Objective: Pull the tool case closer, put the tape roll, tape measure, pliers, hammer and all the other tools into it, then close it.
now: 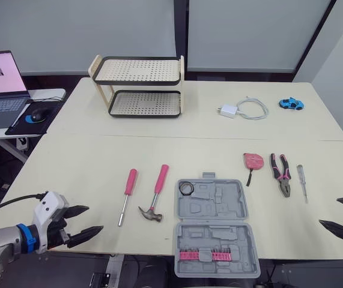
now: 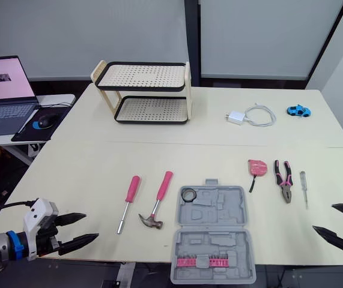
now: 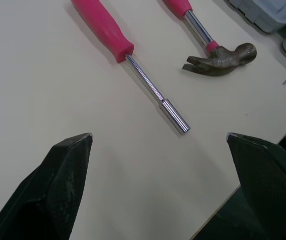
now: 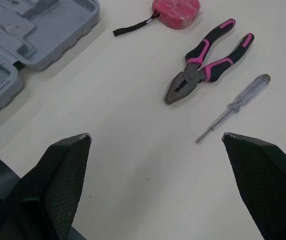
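Note:
The grey tool case (image 1: 215, 225) lies open at the table's front edge, its front half holding a row of pink bits (image 1: 204, 255). A small black tape roll (image 1: 186, 189) rests in its far left corner. Left of the case lie a pink-handled hammer (image 1: 154, 195) and a pink-handled driver (image 1: 127, 195). To the right lie a pink tape measure (image 1: 253, 161), pink-black pliers (image 1: 281, 174) and a clear tester screwdriver (image 1: 302, 182). My left gripper (image 1: 93, 219) is open at the front left, short of the driver (image 3: 132, 60). My right gripper (image 1: 330, 211) is open at the front right, near the pliers (image 4: 208, 60).
A two-tier perforated rack (image 1: 140, 87) stands at the back. A white charger with cable (image 1: 243, 109) and a blue toy car (image 1: 291, 104) lie at the back right. A laptop (image 1: 0, 84) and mouse (image 1: 36, 114) sit on a side desk to the left.

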